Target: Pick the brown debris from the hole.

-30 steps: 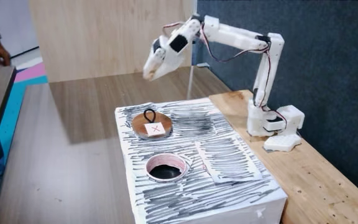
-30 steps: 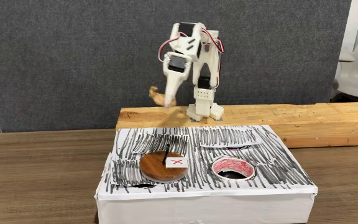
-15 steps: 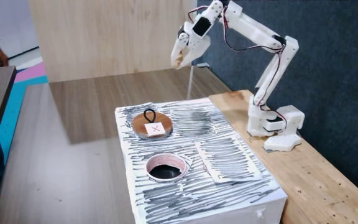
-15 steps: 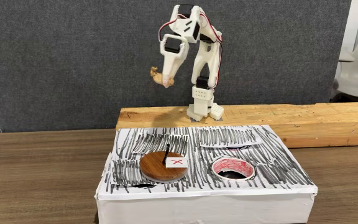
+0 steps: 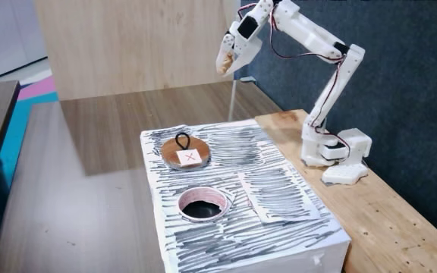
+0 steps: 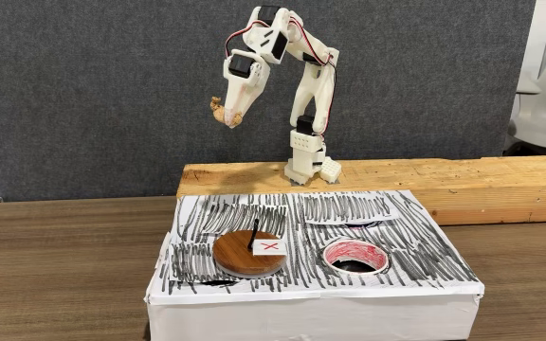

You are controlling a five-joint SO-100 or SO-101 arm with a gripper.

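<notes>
Tan, lumpy brown debris sits pinched at the tip of the gripper, held high in the air above the far left of the scribbled white box and well apart from the hole at the box's near right in that fixed view. The fingers look closed narrowly on just 1 edge of the clump. My guess is that scraps could shake loose and drop onto the box or the lid disc if the raised arm swings or the grip slackens.

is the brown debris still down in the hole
No, the brown debris is pinched in the gripper, raised high above the box, well away from the hole.
</notes>
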